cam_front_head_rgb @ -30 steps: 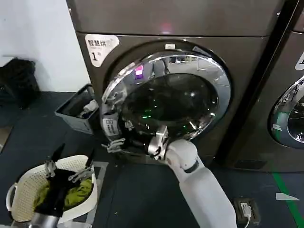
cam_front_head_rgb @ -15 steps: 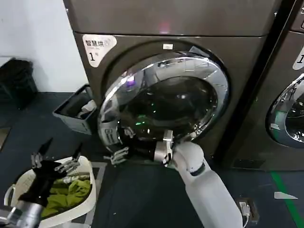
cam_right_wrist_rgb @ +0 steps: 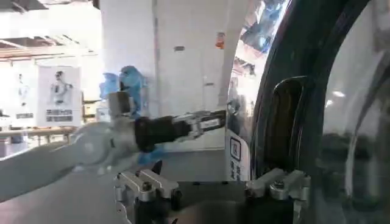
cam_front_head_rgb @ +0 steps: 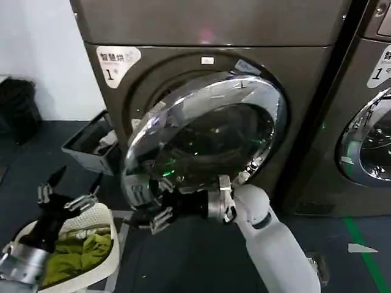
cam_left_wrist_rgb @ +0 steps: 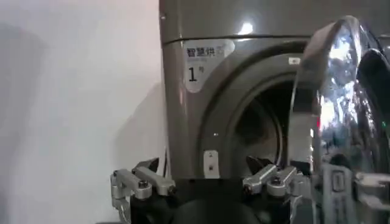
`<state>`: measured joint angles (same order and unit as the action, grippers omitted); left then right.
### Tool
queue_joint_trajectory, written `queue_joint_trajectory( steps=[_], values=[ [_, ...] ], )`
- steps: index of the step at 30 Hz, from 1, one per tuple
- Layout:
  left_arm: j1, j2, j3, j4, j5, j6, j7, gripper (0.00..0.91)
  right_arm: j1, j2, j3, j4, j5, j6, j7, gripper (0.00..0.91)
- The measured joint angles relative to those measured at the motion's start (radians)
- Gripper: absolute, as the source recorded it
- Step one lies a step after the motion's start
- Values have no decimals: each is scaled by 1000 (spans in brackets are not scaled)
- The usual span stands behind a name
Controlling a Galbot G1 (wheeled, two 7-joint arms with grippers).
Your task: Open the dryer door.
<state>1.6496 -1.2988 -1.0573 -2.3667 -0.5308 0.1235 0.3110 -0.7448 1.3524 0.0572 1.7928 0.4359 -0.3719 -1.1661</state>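
The dryer door (cam_front_head_rgb: 204, 137), centre frame, stands partly swung out, its left edge clear of the drum opening, so more swing is left. The right end effector (cam_front_head_rgb: 160, 213), fingers spread, hooks that lower-left rim; the left end effector (cam_front_head_rgb: 66, 190) hovers open at lower left.

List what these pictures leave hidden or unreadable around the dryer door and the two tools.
- Drum interior: in the head view the dryer door covers it; in the left wrist view the opening is too dark.
- Right tool: in the head view it sits at the door's lower rim, contact unclear.
- Door handle recess: right wrist view, lower part hidden behind the tool's body.
- Left tool: open above the laundry basket.
- Sticker: small print unreadable.
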Motion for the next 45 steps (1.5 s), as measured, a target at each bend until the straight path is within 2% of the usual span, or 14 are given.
queue_joint_trajectory(
  steps=[23, 32, 45],
  values=[
    [-32, 51, 44, -16, -26, 23, 7, 907, -51, -114, 75, 58, 46, 5, -267, 907],
    [-64, 89, 101, -14, -68, 34, 16, 907, -75, -151, 107, 83, 68, 12, -300, 907],
    [-140, 218, 183, 67, -194, 49, 20, 907, -118, -197, 154, 121, 100, 37, -303, 907]
  ],
)
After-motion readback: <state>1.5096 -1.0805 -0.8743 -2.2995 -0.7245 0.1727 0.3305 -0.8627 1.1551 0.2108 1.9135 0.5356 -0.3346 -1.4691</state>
